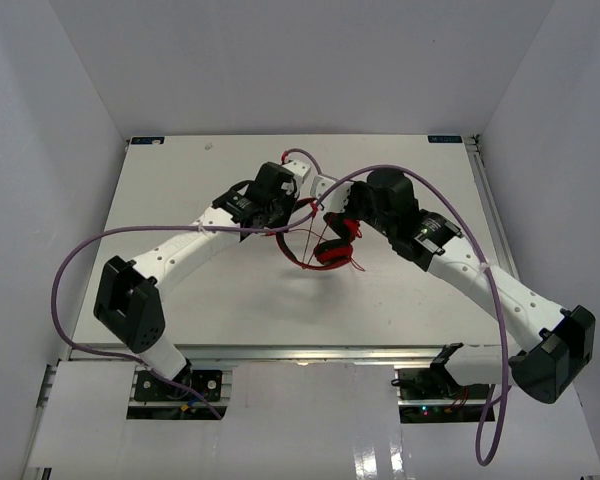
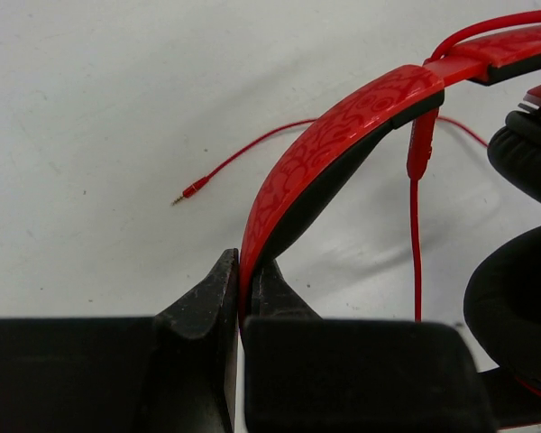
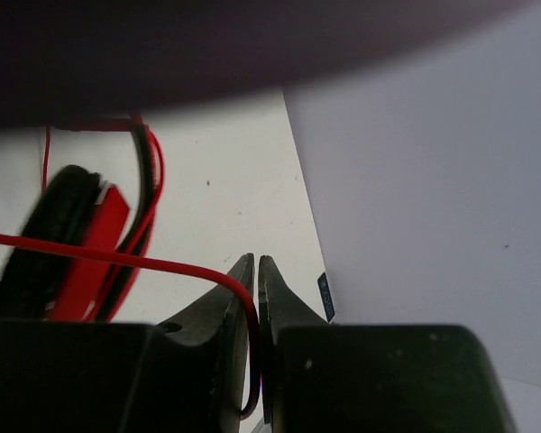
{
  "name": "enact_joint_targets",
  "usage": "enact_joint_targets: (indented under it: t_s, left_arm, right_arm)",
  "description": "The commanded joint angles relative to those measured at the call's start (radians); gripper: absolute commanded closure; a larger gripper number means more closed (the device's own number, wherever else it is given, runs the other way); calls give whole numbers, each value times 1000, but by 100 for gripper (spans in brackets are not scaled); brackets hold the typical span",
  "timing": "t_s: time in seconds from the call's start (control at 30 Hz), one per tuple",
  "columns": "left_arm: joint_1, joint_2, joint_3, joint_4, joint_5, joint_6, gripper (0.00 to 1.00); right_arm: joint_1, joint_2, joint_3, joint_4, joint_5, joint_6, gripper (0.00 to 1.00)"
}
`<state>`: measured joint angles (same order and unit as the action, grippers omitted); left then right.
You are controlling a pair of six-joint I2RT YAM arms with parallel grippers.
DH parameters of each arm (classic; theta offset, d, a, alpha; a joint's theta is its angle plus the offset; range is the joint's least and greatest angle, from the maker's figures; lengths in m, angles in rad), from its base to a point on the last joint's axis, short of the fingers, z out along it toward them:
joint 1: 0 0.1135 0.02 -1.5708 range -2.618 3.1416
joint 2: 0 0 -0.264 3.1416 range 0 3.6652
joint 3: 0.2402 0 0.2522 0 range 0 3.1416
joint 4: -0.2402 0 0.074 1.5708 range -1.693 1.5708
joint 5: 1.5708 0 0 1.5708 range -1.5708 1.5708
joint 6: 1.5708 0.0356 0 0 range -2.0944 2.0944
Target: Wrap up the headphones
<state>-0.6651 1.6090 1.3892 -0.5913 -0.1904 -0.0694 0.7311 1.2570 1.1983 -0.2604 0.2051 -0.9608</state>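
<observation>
The red headphones hang above the middle of the white table, between the two arms. My left gripper is shut on the patterned red headband, pinching it edge-on. The black ear pads show at the right of the left wrist view. The thin red cable drops from the headband, and its plug lies on the table. My right gripper is shut on the red cable, which runs from an ear cup into the jaws. In the top view my left gripper and right gripper sit close together.
Thick purple arm cables loop over the table and past its near edge. White walls enclose the table on three sides; one wall stands close to my right gripper.
</observation>
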Motion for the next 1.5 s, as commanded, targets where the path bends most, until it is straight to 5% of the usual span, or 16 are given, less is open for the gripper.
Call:
enact_joint_targets:
  t_s: [0.0,0.27,0.5,0.77,0.97,1.1,1.2,1.3,1.47]
  left_arm:
    - [7,-188,-46,71,189,129,100]
    - [6,-272,-80,92,467,120,100]
    - [-4,-259,29,112,597,15,100]
    - [-19,-198,240,139,591,-147,100]
    - [-23,-149,372,86,537,-181,100]
    - [-24,-141,398,70,475,-173,100]
    - [-24,-140,402,71,464,-171,100]
    - [-24,-138,412,71,474,-171,100]
    - [-23,-151,391,73,466,-168,100]
  right_arm:
    - [-101,-17,-26,141,-33,26,88]
    - [-377,38,-23,66,-699,243,84]
    - [-412,92,-75,89,-1172,396,78]
    - [-375,128,-270,725,-1442,1000,58]
    - [-312,173,-337,1064,-1465,1344,49]
    - [-296,130,-377,958,-1423,1267,47]
    - [-284,74,-322,555,-1045,974,48]
    - [-282,48,-289,458,-514,941,39]
    - [-320,35,-264,444,-332,953,30]
